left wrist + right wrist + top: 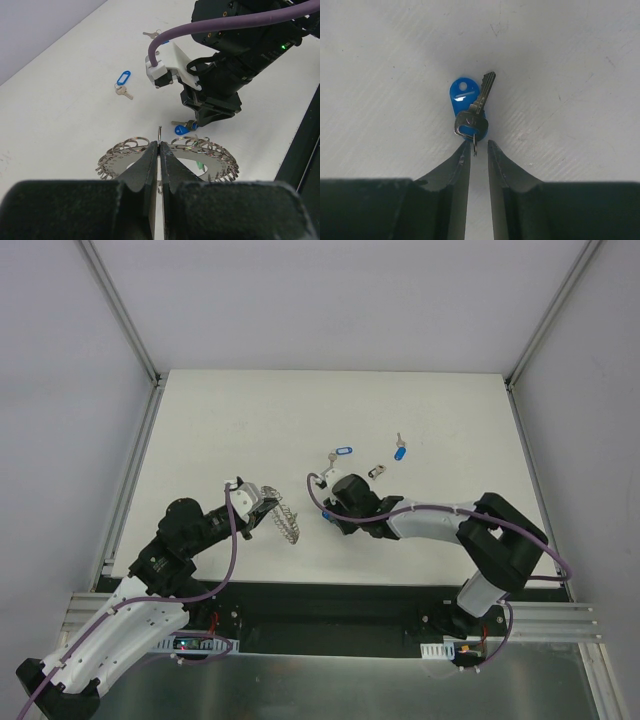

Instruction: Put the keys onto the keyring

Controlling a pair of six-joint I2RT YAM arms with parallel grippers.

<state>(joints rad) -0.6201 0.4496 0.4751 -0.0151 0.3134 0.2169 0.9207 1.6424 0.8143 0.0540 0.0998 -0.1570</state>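
Note:
The keyring [215, 159] is a flat grey disc rimmed with small split rings, with a green spot inside. My left gripper [159, 146] is shut on one upright small ring at its rim. In the top view the left gripper [262, 508] holds the keyring [288, 524] left of centre. My right gripper [478, 144] is slightly open on the table. The small ring of a blue-tagged key [468, 104] sits between its fingertips. That key [183, 129] lies just beyond the keyring, under the right gripper [329, 513].
Three more keys lie on the white table beyond the grippers: a blue-tagged one [342, 452], a dark-grey-tagged one [377, 472] and another blue-tagged one [400, 452]. The right arm's black wrist and purple cable [220, 30] are just beyond the keyring.

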